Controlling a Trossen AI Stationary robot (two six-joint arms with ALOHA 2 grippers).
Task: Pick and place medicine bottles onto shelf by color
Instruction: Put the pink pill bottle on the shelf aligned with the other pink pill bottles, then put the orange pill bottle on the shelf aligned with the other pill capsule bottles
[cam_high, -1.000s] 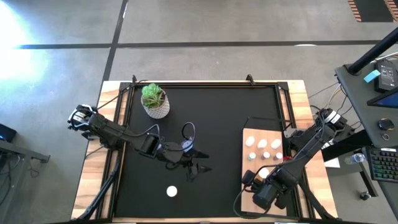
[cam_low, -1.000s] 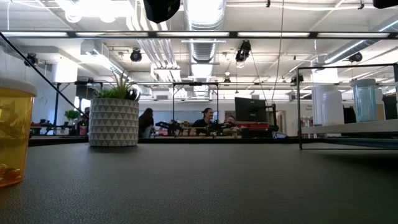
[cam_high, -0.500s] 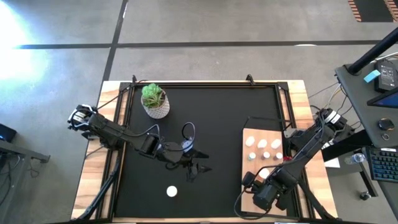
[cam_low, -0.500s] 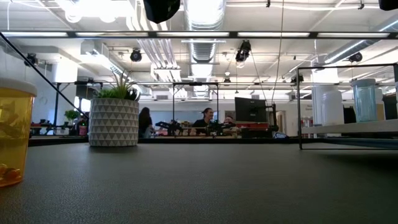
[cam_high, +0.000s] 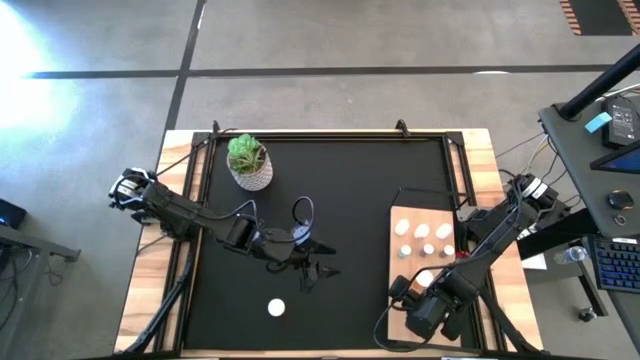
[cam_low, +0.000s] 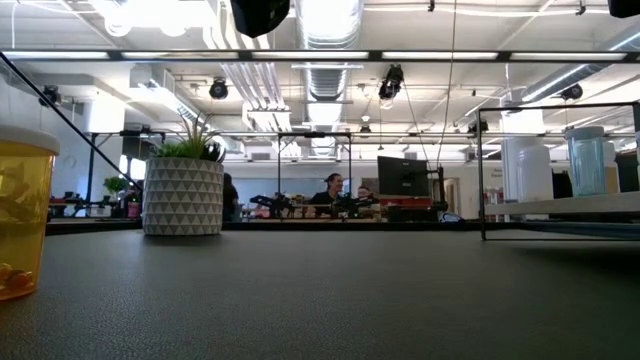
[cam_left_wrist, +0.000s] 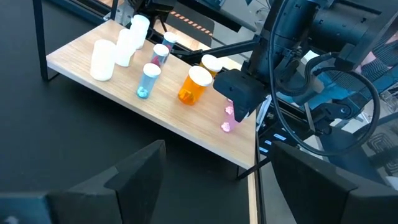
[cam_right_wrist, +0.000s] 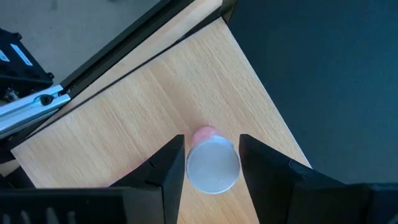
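The shelf (cam_high: 396, 240) lies on the right of the black mat and carries several medicine bottles: white ones (cam_left_wrist: 102, 59), a blue one (cam_left_wrist: 148, 81), an orange one (cam_left_wrist: 193, 87). At its near end a pink bottle (cam_left_wrist: 227, 119) stands upright on its base. My right gripper (cam_right_wrist: 212, 162) points down over it, one finger on each side of its white cap (cam_right_wrist: 212, 167). An orange bottle (cam_high: 276, 308) stands alone on the mat near the front edge. My left gripper (cam_high: 318, 262) hovers open over the middle of the mat, with nothing between its fingers. My right gripper comes from above, its fingers (cam_right_wrist: 174, 163) standing close beside the pink bottle's white cap (cam_right_wrist: 212, 167). Whether they touch the cap, I cannot tell. The bottle stands upright on the shelf's near end.
A potted plant (cam_high: 248, 162) stands at the far left of the mat. A thin black frame edges the shelf (cam_left_wrist: 38, 37). Bare mat lies between the lone orange bottle (cam_low: 22, 215) and the shelf.
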